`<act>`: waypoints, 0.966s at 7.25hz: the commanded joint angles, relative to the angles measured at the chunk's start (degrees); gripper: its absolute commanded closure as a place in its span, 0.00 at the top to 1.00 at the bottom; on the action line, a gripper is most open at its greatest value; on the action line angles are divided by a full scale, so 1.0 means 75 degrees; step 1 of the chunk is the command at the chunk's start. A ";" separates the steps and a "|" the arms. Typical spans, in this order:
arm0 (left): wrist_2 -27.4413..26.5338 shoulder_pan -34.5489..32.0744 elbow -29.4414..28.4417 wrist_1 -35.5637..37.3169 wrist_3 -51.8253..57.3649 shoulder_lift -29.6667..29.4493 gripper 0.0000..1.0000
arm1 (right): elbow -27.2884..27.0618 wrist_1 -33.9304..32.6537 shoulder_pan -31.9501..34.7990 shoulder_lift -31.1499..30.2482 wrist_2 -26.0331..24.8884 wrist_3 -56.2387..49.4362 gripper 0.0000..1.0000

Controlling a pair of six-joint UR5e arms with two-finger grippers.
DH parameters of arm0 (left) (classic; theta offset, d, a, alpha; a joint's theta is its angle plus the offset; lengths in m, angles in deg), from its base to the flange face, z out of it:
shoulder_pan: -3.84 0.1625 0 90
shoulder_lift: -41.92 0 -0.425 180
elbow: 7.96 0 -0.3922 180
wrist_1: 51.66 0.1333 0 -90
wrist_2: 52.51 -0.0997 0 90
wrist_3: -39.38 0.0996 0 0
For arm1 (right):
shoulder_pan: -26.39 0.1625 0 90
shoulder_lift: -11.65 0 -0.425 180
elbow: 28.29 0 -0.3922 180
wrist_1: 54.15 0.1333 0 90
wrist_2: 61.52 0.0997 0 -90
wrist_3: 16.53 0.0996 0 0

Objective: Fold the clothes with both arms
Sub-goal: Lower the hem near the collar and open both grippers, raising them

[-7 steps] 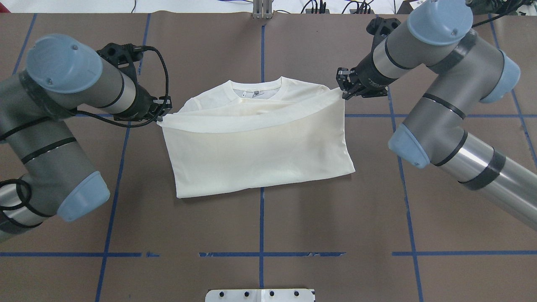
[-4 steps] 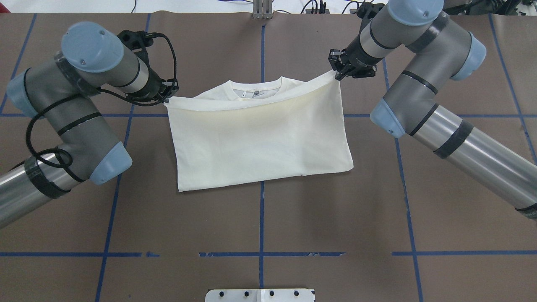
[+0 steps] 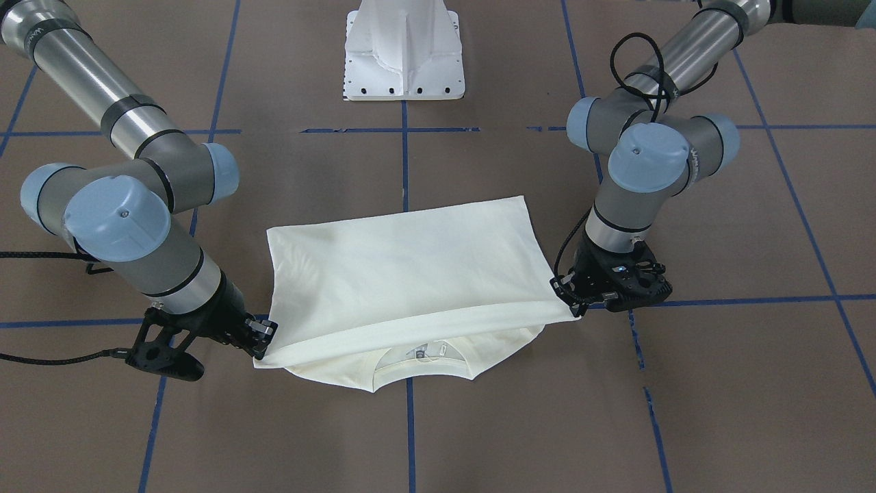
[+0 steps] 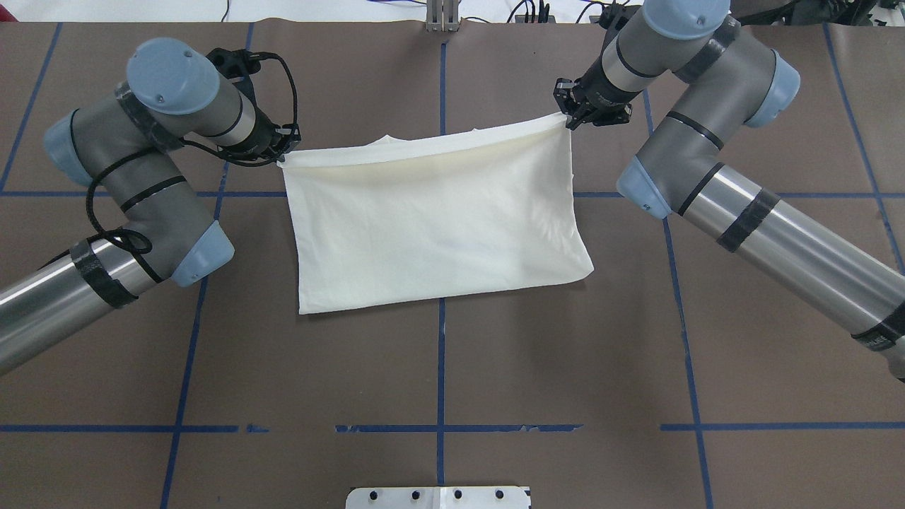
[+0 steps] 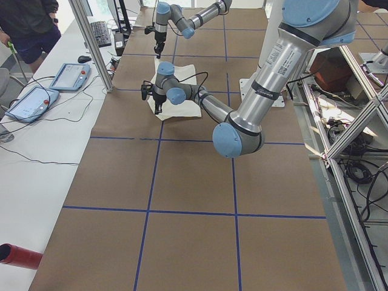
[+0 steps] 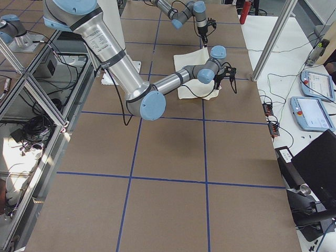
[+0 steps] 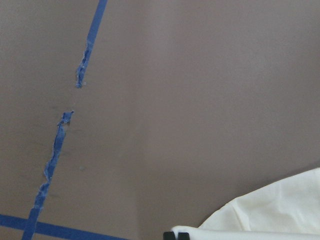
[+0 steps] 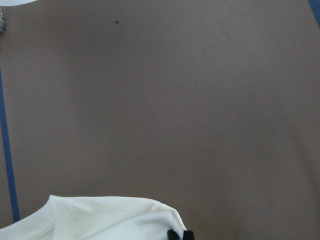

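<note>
Two claws are each pinched tight on a corner of the shirt: the left claw on the left end of the doubled-over edge, the right claw on the right end. Between them that edge hangs taut, a little above the table. It runs at a slant, with the right end farther from the robot than the left. Seen from across the table, the collar and shoulders show beneath the held edge, just past it on the far side. From overhead only a sliver of them shows. The rest of the shirt lies flat, plain side up, with its crease on the near side, a little askew to the blue tape lines.

By the look of it, the step in hand is folding the lower half over the upper half, and it is almost laid. The next move calls for both claws to sink together until the edge rests on the shoulders with its corners level. They should then let go at once and draw back without dragging the cloth.

Coming in from the near left, the left arm bends sharply at the elbow and turns its wrist inward, so its claw points toward the cloth. From the near right the right arm mirrors it, reaching somewhat farther.
</note>
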 commanded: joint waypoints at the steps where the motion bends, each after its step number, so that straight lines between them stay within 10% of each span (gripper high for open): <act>1: -0.0018 -0.0005 -0.0238 -0.0017 -0.0015 -0.0267 0.00 | 0.0058 0.0015 -0.0006 0.0018 0.0003 0.0010 0.00; 4: -0.0006 0.0018 -0.0438 -0.0006 -0.0074 -0.0468 0.00 | 0.0046 0.0015 -0.0041 0.0076 0.0026 0.0022 0.00; 5: -0.0018 0.0030 -0.0438 -0.0006 -0.0144 -0.0468 0.00 | 0.0070 0.0015 -0.0041 0.0065 0.0026 0.0022 0.31; 6: -0.0018 0.0030 -0.0450 -0.0006 -0.0226 -0.0468 0.55 | 0.0082 0.0015 -0.0065 0.0065 0.0026 0.0022 0.99; 7: -0.0029 0.0019 -0.0450 0.0006 -0.0203 -0.0479 0.95 | 0.0070 0.0015 -0.0053 0.0030 0.0084 -0.0013 1.00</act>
